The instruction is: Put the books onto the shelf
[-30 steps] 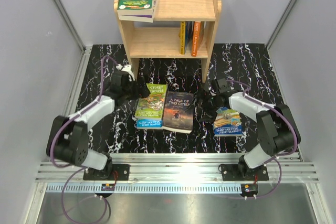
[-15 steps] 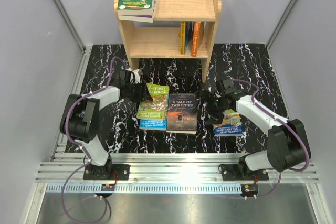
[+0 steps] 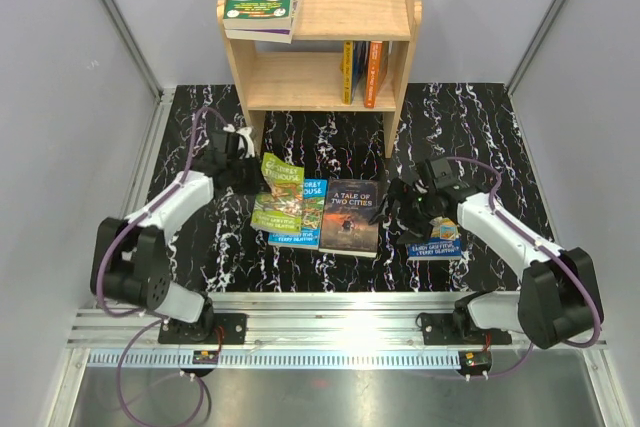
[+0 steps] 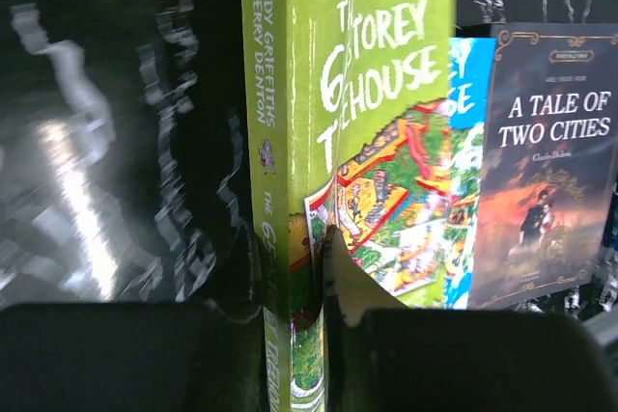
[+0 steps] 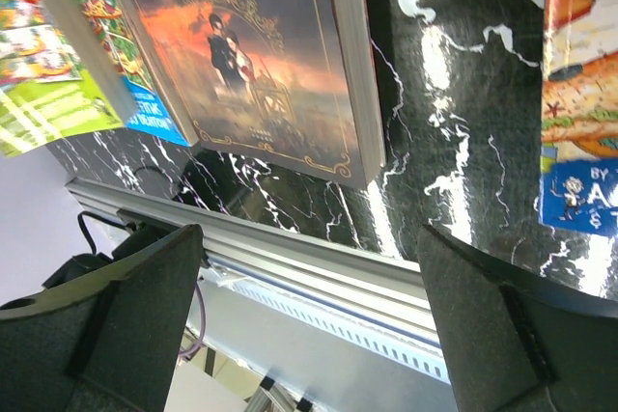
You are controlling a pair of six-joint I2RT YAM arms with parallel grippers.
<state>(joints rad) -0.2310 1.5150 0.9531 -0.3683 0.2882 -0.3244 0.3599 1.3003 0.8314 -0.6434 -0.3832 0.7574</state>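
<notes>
Green book [image 3: 280, 193] newly tipped up off blue book [image 3: 308, 219]; long axis toward shelf [image 3: 372, 5].

We are looking down on a black tabletop [image 3: 470, 127] veined with white, like marble. Plain pale grey walls [image 3: 60, 97] are closing it in on the left, back and right, with slanting metal struts [image 3: 118, 17] running up the corners. Along the near edge a ribbed aluminium rail [image 3: 340, 322] is catching a bright glare, and a dull steel sheet [image 3: 330, 397] is lying below it.
</notes>
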